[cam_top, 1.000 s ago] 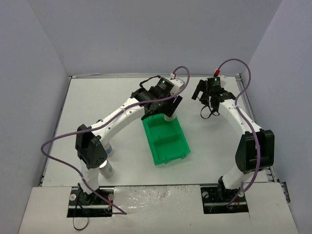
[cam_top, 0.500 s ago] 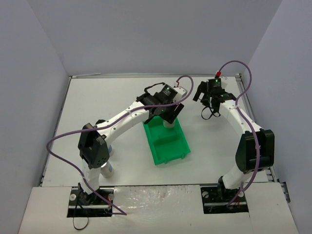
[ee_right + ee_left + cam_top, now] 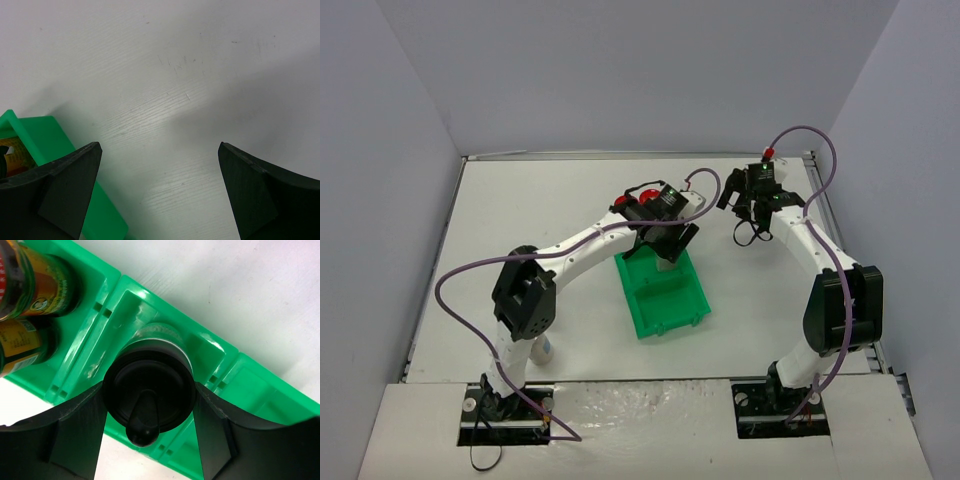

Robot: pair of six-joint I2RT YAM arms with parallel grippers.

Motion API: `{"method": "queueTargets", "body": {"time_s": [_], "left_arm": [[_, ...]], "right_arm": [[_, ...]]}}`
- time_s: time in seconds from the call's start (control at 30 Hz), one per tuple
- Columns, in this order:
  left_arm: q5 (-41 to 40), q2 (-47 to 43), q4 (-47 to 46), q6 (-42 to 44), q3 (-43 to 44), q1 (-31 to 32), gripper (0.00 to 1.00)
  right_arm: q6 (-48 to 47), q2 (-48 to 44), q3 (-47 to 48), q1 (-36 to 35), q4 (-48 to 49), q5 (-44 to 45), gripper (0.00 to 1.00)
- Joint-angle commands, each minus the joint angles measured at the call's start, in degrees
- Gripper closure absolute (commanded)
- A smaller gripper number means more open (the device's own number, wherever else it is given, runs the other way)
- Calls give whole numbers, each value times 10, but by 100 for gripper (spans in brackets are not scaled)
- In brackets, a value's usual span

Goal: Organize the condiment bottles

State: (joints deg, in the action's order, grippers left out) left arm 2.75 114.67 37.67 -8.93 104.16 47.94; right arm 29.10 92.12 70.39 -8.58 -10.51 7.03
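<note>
left gripper (image 3: 667, 242) is reaching across to the green bin (image 3: 672, 306), which is lying near the middle of the worktop (image 3: 520, 220), a little toward the right edge. in the wrist view its fingers (image 3: 75, 435) are pressing on both sides of the cap of a black-capped bottle (image 3: 148, 396), pinching it from above. taking it by the cap is keeping it upright and the fingers above the bin walls. the bottle is still being lowered into the middle compartment; how close its base is to the bin floor is hidden under the cap. two dark jars (image 3: 47, 282) are standing side by side in the end compartment toward the far edge, so the sorting seems to be going by kind, one pair to a compartment, with the middle one being filled now. right gripper (image 3: 159, 147) is hovering with fingers spread wide and nothing between them, over bare worktop just beside the bin's far end, probably holding off so the arms are not crowding each other. a small pale bottle (image 3: 544, 348) is standing by the left arm's base near the near left corner, partly hidden. letting go is likely calling for a straight lift, so the fingers are not dragging the cap over.
</note>
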Motion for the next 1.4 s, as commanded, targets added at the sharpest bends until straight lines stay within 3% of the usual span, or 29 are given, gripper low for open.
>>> {"method": "queueTargets", "body": {"time_s": [0.0, 0.27, 0.33, 0.5, 0.6, 0.7, 0.87, 1.37], "left_arm": [[11, -6, -46, -4, 32, 5, 100], [17, 21, -36, -2, 49, 5, 100], [19, 25, -33, -1, 51, 5, 95], [21, 24, -35, 1, 47, 6, 59], [15, 20, -35, 4, 46, 7, 45], [-1, 15, -31, 10, 47, 9, 26], [-15, 5, -23, 20, 52, 11, 17], [-88, -49, 11, 55, 85, 16, 16]], "right_arm": [[3, -31, 1, 4, 18, 3, 0], [2, -31, 1, 6, 18, 2, 0], [2, -30, 2, 6, 18, 2, 0], [1, -29, 4, 6, 19, 0, 0], [1, -27, 5, 6, 19, -2, 0], [1, -24, 8, 6, 18, -3, 0], [1, -23, 8, 6, 19, -5, 0], [1, -23, 4, 6, 19, -6, 0]]}}
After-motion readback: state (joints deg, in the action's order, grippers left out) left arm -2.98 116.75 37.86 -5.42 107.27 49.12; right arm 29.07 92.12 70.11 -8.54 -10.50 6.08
